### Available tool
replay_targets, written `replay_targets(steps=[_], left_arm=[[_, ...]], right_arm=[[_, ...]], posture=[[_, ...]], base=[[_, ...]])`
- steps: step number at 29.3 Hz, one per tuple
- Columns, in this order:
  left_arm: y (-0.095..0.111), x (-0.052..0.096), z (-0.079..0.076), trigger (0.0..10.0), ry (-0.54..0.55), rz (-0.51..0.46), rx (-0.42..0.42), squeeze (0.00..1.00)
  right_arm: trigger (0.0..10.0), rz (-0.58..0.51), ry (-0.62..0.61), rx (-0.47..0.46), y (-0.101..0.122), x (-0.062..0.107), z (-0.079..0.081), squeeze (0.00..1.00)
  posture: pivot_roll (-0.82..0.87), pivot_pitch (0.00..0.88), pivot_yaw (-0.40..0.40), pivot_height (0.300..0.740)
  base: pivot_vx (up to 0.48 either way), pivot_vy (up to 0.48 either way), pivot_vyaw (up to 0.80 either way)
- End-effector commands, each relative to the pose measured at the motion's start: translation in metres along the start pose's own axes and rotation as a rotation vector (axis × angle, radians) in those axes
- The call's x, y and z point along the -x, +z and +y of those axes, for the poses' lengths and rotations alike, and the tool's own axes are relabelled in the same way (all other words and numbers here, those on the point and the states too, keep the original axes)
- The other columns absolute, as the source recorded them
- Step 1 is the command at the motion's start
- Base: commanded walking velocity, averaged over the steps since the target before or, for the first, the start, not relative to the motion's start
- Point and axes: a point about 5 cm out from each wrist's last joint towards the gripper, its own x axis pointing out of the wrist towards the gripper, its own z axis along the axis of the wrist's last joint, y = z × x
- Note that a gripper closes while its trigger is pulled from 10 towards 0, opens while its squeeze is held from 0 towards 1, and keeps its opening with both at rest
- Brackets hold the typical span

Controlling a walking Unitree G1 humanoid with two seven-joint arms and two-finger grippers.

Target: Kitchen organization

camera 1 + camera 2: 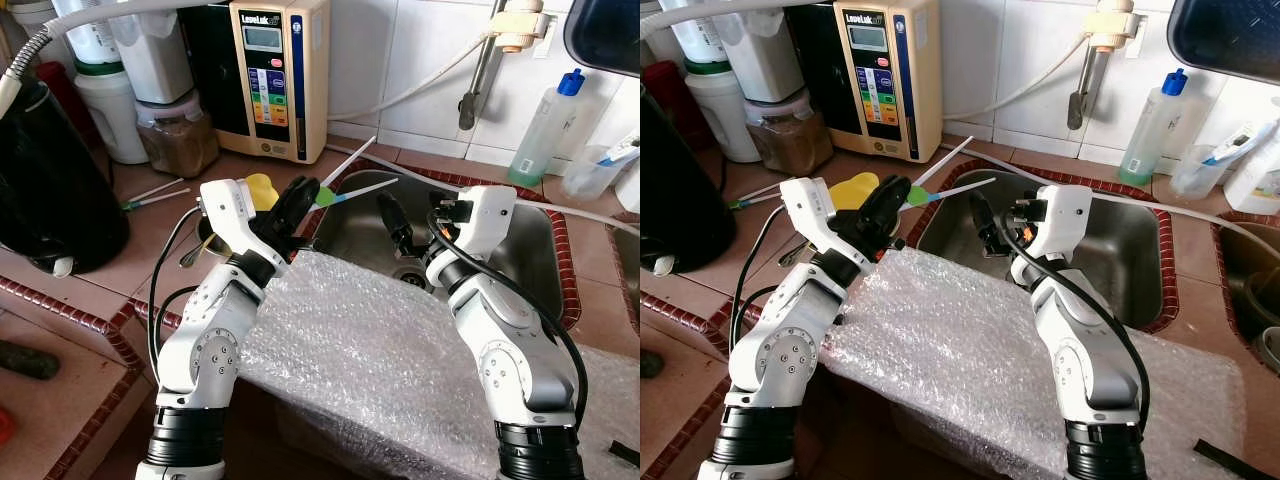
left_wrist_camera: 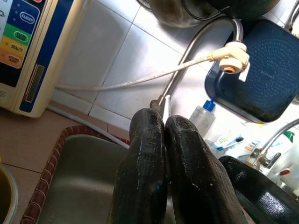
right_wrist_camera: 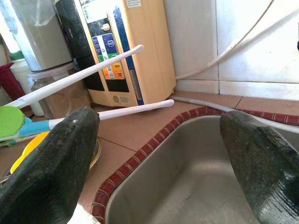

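Gripping white-handled utensils (image 1: 352,178), left claw (image 1: 296,204) clamps shut; right claw (image 1: 392,218) gapes over sink (image 1: 530,262)

The left gripper's (image 1: 292,205) black fingers covered the lower ends of the two white-handled utensils (image 1: 352,176), but their green and blue parts could be made out. A sheet of clear bubble wrap (image 1: 370,345) hid the steel sink's (image 1: 520,255) near rim. The dark blue tray (image 1: 605,30) ran off the upper corner.

You face a white tiled wall (image 1: 420,50) at twelve o'clock; a terracotta-tiled counter (image 1: 90,290) spreads toward nine, a steel sink (image 1: 520,250) sits at one.
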Motion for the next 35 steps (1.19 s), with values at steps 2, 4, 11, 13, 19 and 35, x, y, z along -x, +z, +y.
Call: replay_targets(steps=[2, 4, 11, 13, 19, 35], left_arm=[[0.003, 0.0, -0.004, 0.0, -0.019, -0.007, -0.009, 0.0], [0.003, 0.0, -0.004, 0.0, -0.019, -0.007, -0.009, 0.0], [0.003, 0.0, -0.004, 0.0, -0.019, -0.007, -0.009, 0.0], [0.003, 0.0, -0.004, 0.0, -0.019, -0.007, -0.009, 0.0], [0.003, 0.0, -0.004, 0.0, -0.019, -0.007, -0.009, 0.0], [-0.002, -0.001, -0.004, 0.0, -0.01, 0.01, -0.021, 0.0]], right_arm=[[10.0, -0.007, -0.009, 0.0, 0.003, -0.003, -0.001, 0.0], [10.0, -0.007, -0.009, 0.0, 0.003, -0.003, -0.001, 0.0], [10.0, -0.007, -0.009, 0.0, 0.003, -0.003, -0.001, 0.0], [10.0, -0.007, -0.009, 0.0, 0.003, -0.003, -0.001, 0.0], [10.0, -0.007, -0.009, 0.0, 0.003, -0.003, -0.001, 0.0], [10.0, 0.006, 0.038, -0.103, -0.008, -0.001, 0.014, 0.0]], posture=[[-0.03, 0.0, 0.037, 0.74], [-0.03, 0.0, 0.037, 0.74], [-0.03, 0.0, 0.037, 0.74], [-0.03, 0.0, 0.037, 0.74], [-0.03, 0.0, 0.037, 0.74], [0.02, 0.0, 0.054, 0.74]], base=[[0.0, 0.0, 0.0], [0.0, 0.0, 0.0], [0.0, 0.0, 0.0], [0.0, 0.0, 0.0], [0.0, 0.0, 0.0], [0.0, 0.0, 0.0]])
